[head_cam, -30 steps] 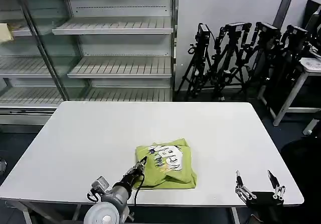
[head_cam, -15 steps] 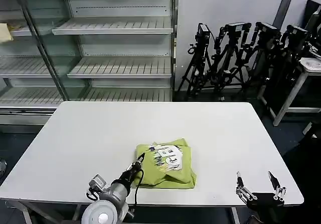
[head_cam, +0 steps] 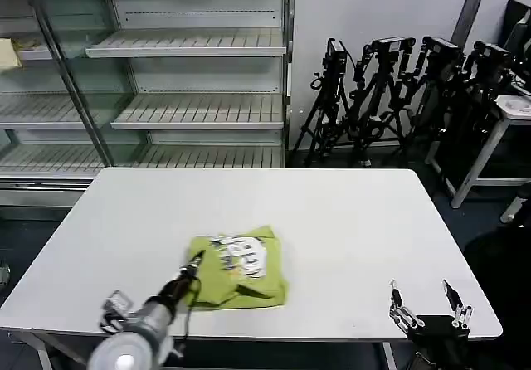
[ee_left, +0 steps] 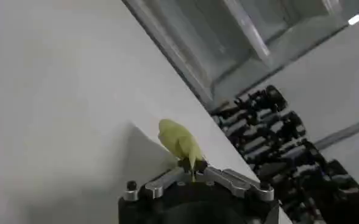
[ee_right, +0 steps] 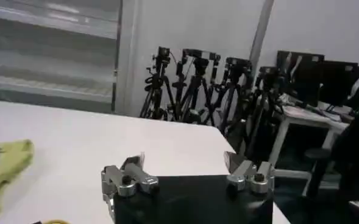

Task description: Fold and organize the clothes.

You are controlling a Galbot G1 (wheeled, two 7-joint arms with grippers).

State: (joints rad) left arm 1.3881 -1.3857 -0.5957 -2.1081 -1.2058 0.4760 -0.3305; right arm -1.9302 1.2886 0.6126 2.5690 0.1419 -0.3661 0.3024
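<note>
Left gripper [head_cam: 196,261] is pinched tight on the near-left edge of the T-shirt [head_cam: 239,269]; in the left wrist view [ee_left: 192,165] you can see a lime fold of fabric [ee_left: 179,140] bunched up btwn the closed tips. Arm comes in low from the near-left corner of the table [head_cam: 348,212].

The shirt's a folded bundle, print side up w/ white-and-blue graphic on top, lying a bit left of center in the near half of the tabletop. Its near edge sits close to the table's front edge but not over it. Loads of bare white surface behind it and to the right, less on the left.

Right gripper [head_cam: 431,297] hangs at the near-right corner, fingers spread wide apart, holding nothing, well apart from the shirt. Right wrist view [ee_right: 189,171] has the shirt's edge [ee_right: 5,167] off to one side w/ open table btwn.

Behind the table: metal shelving [head_cam: 166,80] w/ bare racks, one yellowish item [head_cam: 8,52] on a far-left shelf, can't tell what it is. Bunch of black tripods [head_cam: 398,96] stand back right.
</note>
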